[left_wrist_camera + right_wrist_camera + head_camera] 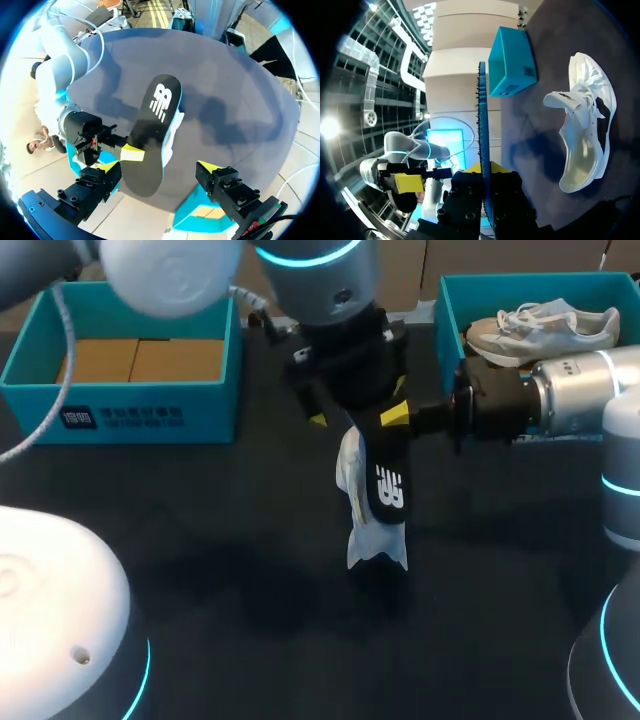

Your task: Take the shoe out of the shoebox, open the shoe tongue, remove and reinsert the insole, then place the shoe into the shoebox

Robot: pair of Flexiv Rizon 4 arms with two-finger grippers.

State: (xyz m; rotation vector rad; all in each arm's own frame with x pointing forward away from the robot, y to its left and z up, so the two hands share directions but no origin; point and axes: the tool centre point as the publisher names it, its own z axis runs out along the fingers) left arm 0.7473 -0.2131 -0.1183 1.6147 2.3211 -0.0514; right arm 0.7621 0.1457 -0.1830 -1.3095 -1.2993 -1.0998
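Over the white sneaker (585, 130), right gripper (485, 172) pinches the black insole (155, 125), seemingly near one end; light, floppy. Left gripper (159, 167) spread.

Silver-white arms (585, 390) with glowing cyan rings (300, 258).
Black screwed blocks (250, 206) behind the fingers (222, 181), yellow tips (209, 167), a grey cable (65, 350).

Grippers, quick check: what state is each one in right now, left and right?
Left gripper: open, holding nothing.
Right gripper: closed on the insole.
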